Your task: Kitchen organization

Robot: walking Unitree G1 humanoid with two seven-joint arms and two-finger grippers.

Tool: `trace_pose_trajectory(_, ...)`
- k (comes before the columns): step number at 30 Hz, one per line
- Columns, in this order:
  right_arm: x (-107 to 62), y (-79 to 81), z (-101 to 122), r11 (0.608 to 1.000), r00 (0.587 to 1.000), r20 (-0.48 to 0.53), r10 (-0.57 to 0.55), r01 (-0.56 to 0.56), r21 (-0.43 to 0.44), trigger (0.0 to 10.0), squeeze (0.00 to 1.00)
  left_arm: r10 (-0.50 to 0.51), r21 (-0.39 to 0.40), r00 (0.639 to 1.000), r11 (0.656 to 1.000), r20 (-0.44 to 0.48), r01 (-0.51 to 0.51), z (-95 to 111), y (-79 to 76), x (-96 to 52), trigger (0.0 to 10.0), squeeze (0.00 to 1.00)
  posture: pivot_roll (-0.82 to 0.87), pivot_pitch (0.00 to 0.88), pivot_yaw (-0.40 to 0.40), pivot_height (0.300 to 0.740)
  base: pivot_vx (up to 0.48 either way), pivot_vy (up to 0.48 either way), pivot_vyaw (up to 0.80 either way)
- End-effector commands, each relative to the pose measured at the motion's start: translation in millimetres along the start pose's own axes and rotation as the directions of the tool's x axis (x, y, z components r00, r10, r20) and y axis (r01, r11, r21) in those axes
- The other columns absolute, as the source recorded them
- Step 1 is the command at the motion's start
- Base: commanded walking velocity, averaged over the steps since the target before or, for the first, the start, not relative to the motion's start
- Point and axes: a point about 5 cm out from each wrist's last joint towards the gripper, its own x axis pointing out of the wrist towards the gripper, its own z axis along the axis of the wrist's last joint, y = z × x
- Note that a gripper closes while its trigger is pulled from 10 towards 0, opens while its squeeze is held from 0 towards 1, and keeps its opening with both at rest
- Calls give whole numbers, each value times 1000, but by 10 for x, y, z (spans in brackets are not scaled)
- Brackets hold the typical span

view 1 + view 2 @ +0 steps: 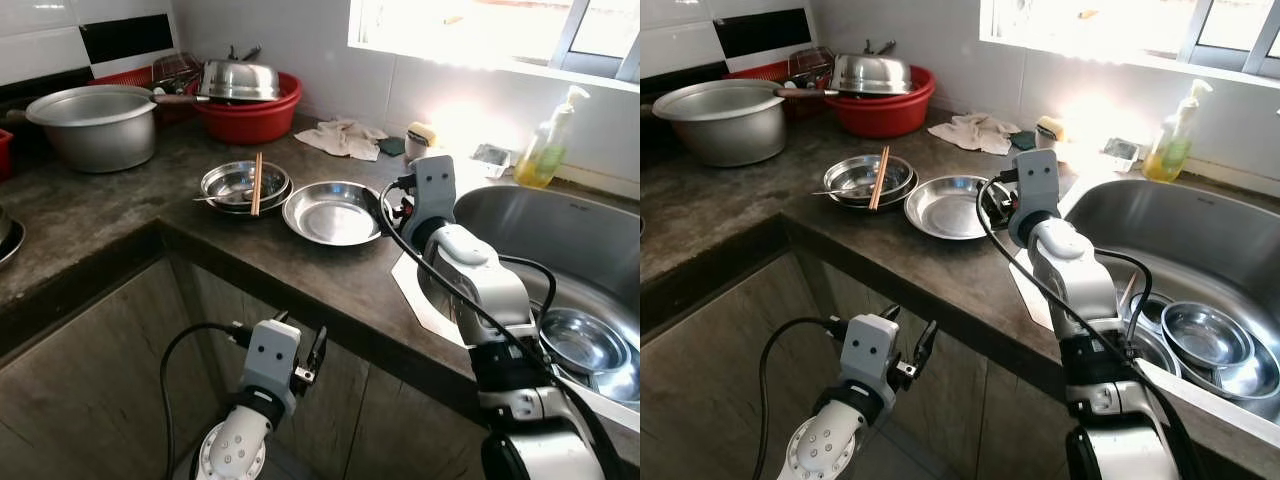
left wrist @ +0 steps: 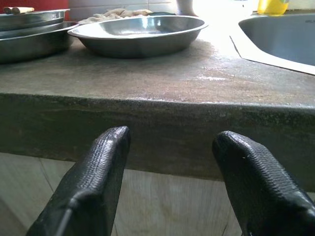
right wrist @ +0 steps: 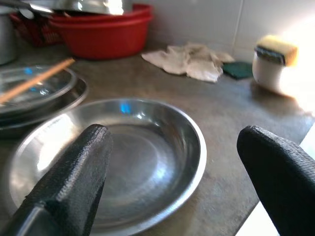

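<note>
Right gripper (image 3: 172, 172) spread wide, empty, just above the near rim of the steel plate (image 1: 333, 212).
Plate lies flat on the dark counter (image 1: 300, 270); stacked bowls (image 1: 243, 186) with chopsticks (image 1: 256, 183) touch its far-left side, sink (image 1: 560, 260) to its right. Red basin (image 1: 250, 115) and rag (image 1: 343, 137) behind it. Left gripper (image 2: 170, 167), fingers parted, sits below the counter edge in front of the plate.

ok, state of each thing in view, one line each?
right gripper: open, over the counter, just short of the steel plate
left gripper: open, below the counter edge
steel plate: empty, upright on counter
stacked bowls: chopsticks laid across
sink: holds steel bowls
soap bottle: upright, partly full
big pot: uncovered
</note>
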Motion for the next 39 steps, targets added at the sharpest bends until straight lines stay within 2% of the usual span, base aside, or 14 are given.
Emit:
trace_pose_trajectory(1,29,-27,44,1000,1000,-8,-10,10,8,10000,1000,-1,4,1000,1000,9,1,43,-10,-4,10000,0,127,58,-68,740,0,0,0)
trace_pose_trajectory(2,84,-31,57,1000,999,-32,-24,24,-9,10000,1000,-10,-2,1000,1000,9,10,49,-20,-10,10000,0,133,69,-73,740,0,0,0)
trace_pose_trajectory(3,125,-36,71,999,998,-49,-43,41,-27,10000,153,-15,-5,1000,1000,9,15,54,-27,-15,10000,0,134,71,-74,740,0,0,0)
trace_pose_trajectory(4,162,-52,74,996,994,-77,-81,77,-47,10000,0,-17,-7,1000,1000,9,17,57,-33,-22,10000,0,135,74,-76,740,0,0,0)
trace_pose_trajectory(7,184,-64,74,993,990,-96,-106,101,-60,10000,0,-18,-9,1000,1000,9,18,59,-36,-26,10000,0,135,74,-76,740,0,0,0)
trace_pose_trajectory(9,211,-77,45,996,983,-165,-83,81,-23,10000,0,-18,-12,1000,1000,10,19,65,-44,-36,10000,0,136,87,-82,740,0,0,0)
trace_pose_trajectory(14,244,-82,-10,998,965,-260,-47,56,27,10000,0,-25,-18,1000,1000,9,25,76,-60,-48,10000,0,132,96,-82,740,0,0,0)
trace_pose_trajectory(21,297,-14,-21,998,959,-284,3,16,65,10000,0,-28,-21,1000,999,6,28,76,-70,-53,10000,0,129,100,-81,740,0,0,0)
trace_pose_trajectory(28,336,66,-41,990,939,-341,55,-6,142,10000,0,-27,-22,1000,999,2,27,78,-71,-52,10000,0,130,103,-84,740,0,0,0)
trace_pose_trajectory(37,405,146,11,991,932,-357,61,-14,133,10000,0,-25,-20,1000,999,-1,25,72,-64,-38,10000,0,128,99,-86,740,0,0,0)
trace_pose_trajectory(38,408,148,-10,991,924,-379,54,-5,130,3451,0,-25,-20,1000,999,-1,25,72,-62,-31,10000,0,129,99,-87,740,0,0,0)
trace_pose_trajectory(39,408,148,-10,991,924,-379,54,-5,130,3451,0,-25,-20,1000,999,-1,25,72,-62,-31,10000,0,129,99,-87,740,0,0,0)
